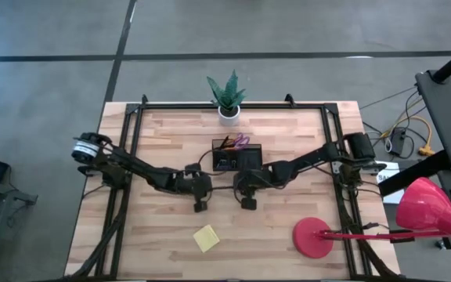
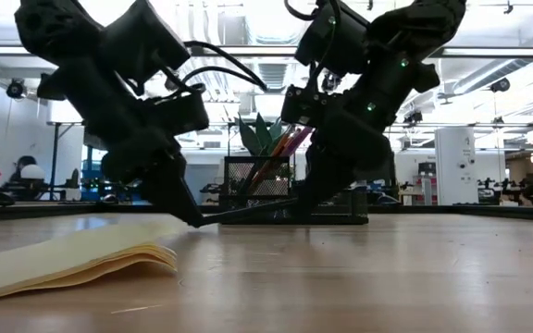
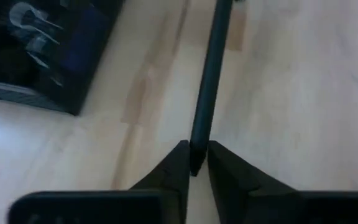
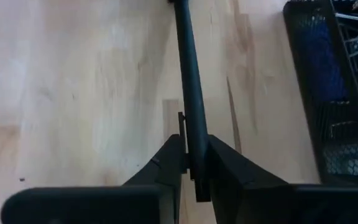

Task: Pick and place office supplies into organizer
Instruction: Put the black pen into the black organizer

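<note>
A dark pen [image 2: 248, 214] spans the gap between my two grippers, just in front of the black mesh organizer [image 1: 237, 157]. The organizer holds pens and purple scissors. My left gripper [image 3: 196, 157] is shut on one end of the pen, and my right gripper [image 4: 196, 163] is shut on the other end. The two grippers face each other over the middle of the table [image 1: 207, 188] [image 1: 239, 186]. A yellow sticky-note pad [image 1: 206, 237] lies flat nearer the front edge. My left gripper pinches the pen's plain end [image 3: 196, 146] between its two fingertips. The fingers slant down from the table's left and lie along the pen. The pen runs on ahead toward the other gripper. My right gripper pinches the pen's clip end [image 4: 194, 140] between its two fingers, just behind the clip [image 4: 180, 121]. The fingers slant down from the table's right, in line with the pen. That end [image 2: 290, 206] sits a little higher than the left one.
A white pot with a green plant [image 1: 227, 98] stands at the far edge behind the organizer. A red lamp's round base [image 1: 313, 237] sits at the near right, with its shade [image 1: 433, 207] off the table. Bare wood lies near left and around the pad.
</note>
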You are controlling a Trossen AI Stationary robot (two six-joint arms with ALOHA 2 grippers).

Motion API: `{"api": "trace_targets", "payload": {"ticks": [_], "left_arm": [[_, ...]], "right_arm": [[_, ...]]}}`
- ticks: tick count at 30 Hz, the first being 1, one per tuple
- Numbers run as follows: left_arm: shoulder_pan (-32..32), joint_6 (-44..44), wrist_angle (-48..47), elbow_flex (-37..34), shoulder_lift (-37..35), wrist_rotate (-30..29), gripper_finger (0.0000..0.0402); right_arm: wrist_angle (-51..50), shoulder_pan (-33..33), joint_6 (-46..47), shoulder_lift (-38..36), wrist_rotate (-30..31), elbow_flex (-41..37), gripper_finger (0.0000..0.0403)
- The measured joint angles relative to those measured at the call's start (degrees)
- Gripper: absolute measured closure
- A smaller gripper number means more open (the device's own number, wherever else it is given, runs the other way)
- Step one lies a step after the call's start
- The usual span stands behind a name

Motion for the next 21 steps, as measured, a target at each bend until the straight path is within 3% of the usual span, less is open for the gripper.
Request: {"api": "trace_targets", "payload": {"ticks": [8,13,21], "left_arm": [[-0.1,-0.8,-1.4,0.9,-4.4,0.1,0.0286],[-0.1,-0.8,-11.8,0.8,-12.2,-0.1,0.0264],[-0.2,-6.9,-28.8,-1.1,-24.0,0.0,0.026]], "right_arm": [[-3.3,-1.0,-2.7,-0.4,1.5,1.8,0.0364],[-7.7,-1.0,-6.8,-1.6,3.1,5.5,0.0364],[-35.0,-1.0,-11.8,-3.1,18.5,18.4,0.0363]]}}
